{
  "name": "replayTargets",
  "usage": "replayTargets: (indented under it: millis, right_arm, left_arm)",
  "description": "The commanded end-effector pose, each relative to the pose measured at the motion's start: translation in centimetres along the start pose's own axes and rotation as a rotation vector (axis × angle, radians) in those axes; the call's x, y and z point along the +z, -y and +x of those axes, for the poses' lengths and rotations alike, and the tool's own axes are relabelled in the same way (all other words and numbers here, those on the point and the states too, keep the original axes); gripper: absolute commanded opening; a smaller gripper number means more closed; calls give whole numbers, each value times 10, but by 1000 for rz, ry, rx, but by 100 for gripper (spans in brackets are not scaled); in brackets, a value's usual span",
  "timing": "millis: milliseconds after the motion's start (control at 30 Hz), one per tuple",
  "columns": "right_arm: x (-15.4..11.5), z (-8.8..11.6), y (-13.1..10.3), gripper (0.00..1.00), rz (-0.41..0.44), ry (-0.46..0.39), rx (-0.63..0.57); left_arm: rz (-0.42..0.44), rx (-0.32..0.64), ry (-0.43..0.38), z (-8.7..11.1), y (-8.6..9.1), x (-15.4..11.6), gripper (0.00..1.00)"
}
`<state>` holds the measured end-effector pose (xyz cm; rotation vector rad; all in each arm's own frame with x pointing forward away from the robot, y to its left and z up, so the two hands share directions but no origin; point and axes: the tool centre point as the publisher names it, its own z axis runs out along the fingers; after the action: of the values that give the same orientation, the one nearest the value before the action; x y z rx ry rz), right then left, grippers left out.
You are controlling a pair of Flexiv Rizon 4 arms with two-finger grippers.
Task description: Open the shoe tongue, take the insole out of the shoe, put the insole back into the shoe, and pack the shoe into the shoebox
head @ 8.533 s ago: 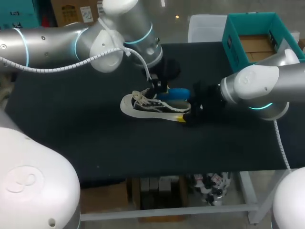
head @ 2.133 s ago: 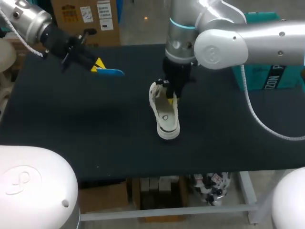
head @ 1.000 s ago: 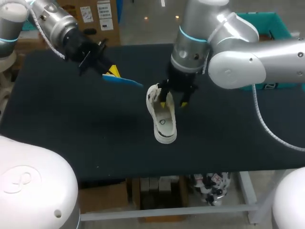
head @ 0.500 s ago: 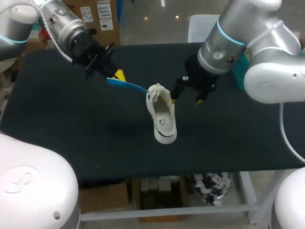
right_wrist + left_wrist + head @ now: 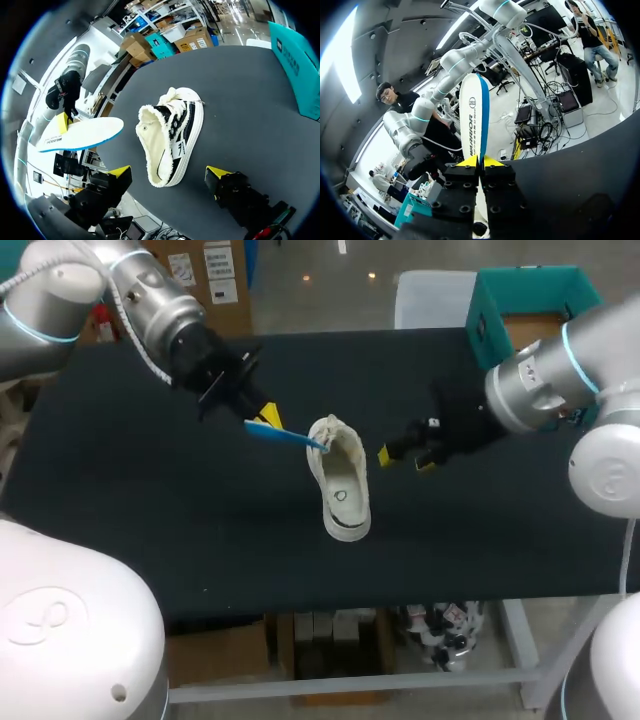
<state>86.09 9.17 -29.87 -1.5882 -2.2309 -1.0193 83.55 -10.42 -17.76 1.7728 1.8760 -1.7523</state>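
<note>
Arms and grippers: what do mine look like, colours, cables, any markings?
Both the left arm and right arm are rounded silver links with glowing cyan rings at the joints and a white cable alongside. Each ends in a black wrist. The left gripper and right gripper are blocky black, with bright yellow fingertips.

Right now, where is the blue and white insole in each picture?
Head view: the insole is held by the left gripper, its tip near the shoe.
Left wrist view: the insole sticks out ahead, pinched in the left gripper.
Right wrist view: the insole is beside the shoe.
Shared landmark: the left gripper's yellow tips, clamped on the insole's end.
</note>
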Motion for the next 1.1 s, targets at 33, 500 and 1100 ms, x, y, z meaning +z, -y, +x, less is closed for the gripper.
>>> replayTargets:
  millis: [33,500,1100]
  right_arm:
    - [-1,-2,6,100,-141,-39,-3]
    - [-2,13,7,100,72,192,668]
    - [2,21,17,100,193,231,832]
  left_arm:
    - [0,1,-10,0,0,-3,0]
    - [-9,66,-30,-5,-3,11,0]
    - [-24,193,-77,-1,-16,35,0]
